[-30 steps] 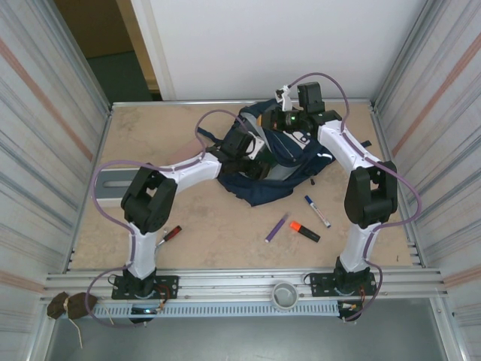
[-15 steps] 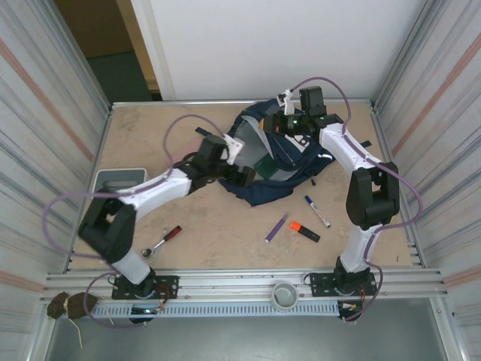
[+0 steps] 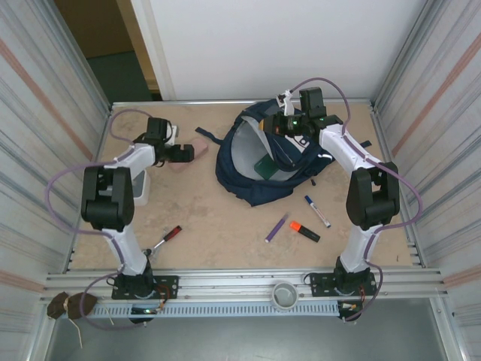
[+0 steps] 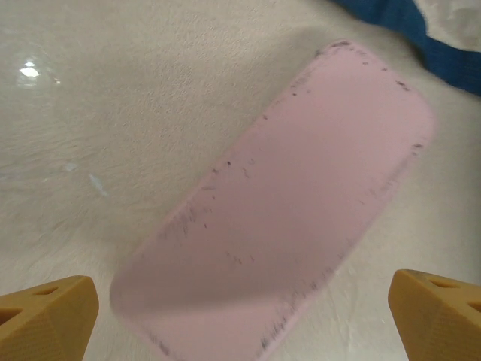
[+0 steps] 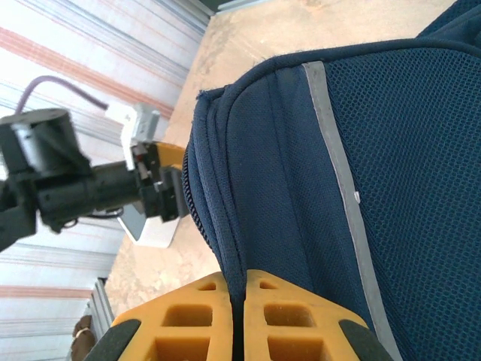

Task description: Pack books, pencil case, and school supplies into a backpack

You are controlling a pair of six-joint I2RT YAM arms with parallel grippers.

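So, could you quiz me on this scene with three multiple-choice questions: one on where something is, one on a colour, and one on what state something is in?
1. Where does the pink case lie?
A) on the table, left of the backpack
B) inside the backpack
C) on a shelf

2. What colour is the handle of the tool near the left arm's base?
A) green
B) white
C) red

3. What state is the right gripper in?
A) wide open above the table
B) shut on the backpack's edge
C) holding a cup

Answers:
1 A: the top view shows the case on bare table beside the backpack.
2 C: the tool's handle is plainly red in the top view.
3 B: the right wrist view shows its fingers pressed together on a fold of blue fabric.
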